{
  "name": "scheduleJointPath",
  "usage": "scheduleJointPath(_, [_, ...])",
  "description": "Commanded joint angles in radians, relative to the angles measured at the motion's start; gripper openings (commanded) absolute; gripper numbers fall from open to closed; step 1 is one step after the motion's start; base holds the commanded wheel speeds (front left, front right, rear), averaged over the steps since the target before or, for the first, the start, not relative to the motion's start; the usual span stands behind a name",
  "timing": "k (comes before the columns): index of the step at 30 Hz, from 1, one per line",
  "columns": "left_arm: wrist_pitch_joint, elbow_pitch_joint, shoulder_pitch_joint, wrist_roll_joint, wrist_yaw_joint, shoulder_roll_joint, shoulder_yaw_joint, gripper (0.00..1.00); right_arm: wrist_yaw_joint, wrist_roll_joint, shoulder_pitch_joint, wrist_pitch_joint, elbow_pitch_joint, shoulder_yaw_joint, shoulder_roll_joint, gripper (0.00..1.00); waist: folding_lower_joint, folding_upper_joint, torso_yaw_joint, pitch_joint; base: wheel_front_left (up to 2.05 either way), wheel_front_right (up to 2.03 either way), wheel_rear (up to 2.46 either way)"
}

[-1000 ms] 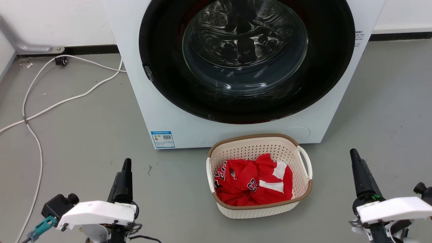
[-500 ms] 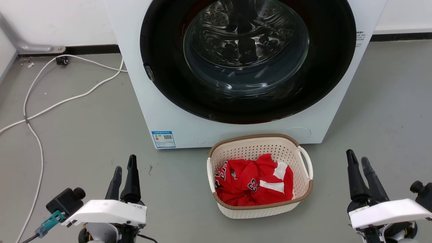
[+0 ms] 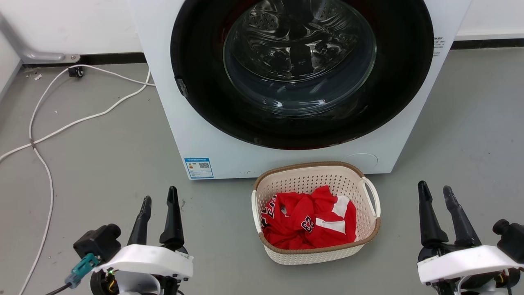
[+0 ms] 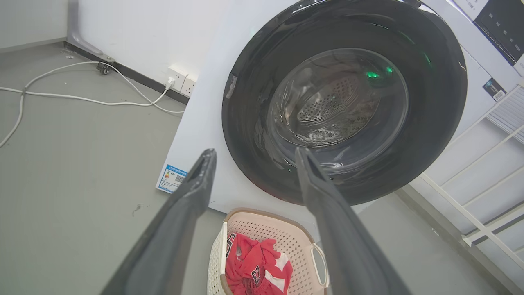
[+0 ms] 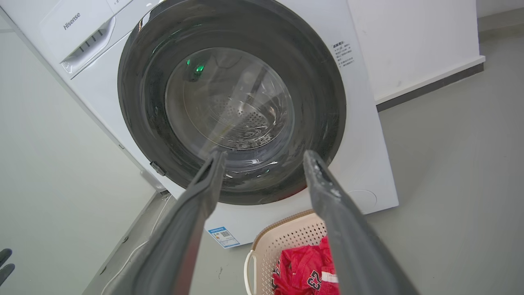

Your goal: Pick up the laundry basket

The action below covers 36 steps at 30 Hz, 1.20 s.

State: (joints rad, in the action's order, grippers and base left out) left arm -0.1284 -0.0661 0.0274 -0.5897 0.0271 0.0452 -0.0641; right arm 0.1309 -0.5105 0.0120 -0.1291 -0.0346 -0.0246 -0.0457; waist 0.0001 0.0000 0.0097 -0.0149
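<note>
The laundry basket (image 3: 317,250) is cream perforated plastic with a brown rim and white loop handles (image 3: 371,197). It stands on the floor in front of the washer and holds a red garment (image 3: 308,224). My left gripper (image 3: 159,196) hovers open at the lower left, well apart from the basket. At the lower right, my right gripper (image 3: 434,189) is open too, off to the basket's right. The left wrist view has the basket (image 4: 292,246) between its spread fingers (image 4: 192,192). The right wrist view has the basket (image 5: 278,241) low between its fingers (image 5: 323,184).
A white front-loading washer (image 3: 196,135) with a dark round door (image 3: 301,69) stands right behind the basket. White cables (image 3: 61,123) trail over the grey floor at the left. A wall and baseboard run along the back.
Both grippers have stayed open, fingers spread apart. The left gripper has shifted right, toward the basket. The basket has not moved.
</note>
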Motion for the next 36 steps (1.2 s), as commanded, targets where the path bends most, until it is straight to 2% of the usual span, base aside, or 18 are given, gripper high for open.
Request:
scheduleJointPath(1, [-0.011,0.017,-0.002,0.028,0.004,0.004,-0.006,1.0,0.0,0.026,0.002,-0.009,0.018,0.001,-0.005,1.0,0.0,0.0,0.0,0.0,0.0,0.0,0.0])
scheduleJointPath(36, [-0.093,0.0,-0.026,0.381,0.042,0.006,-0.067,1.0,0.0,0.347,0.04,-0.093,0.053,-0.002,-0.006,1.0,-0.0001,0.0,0.001,-0.003,0.0,0.0,0.0])
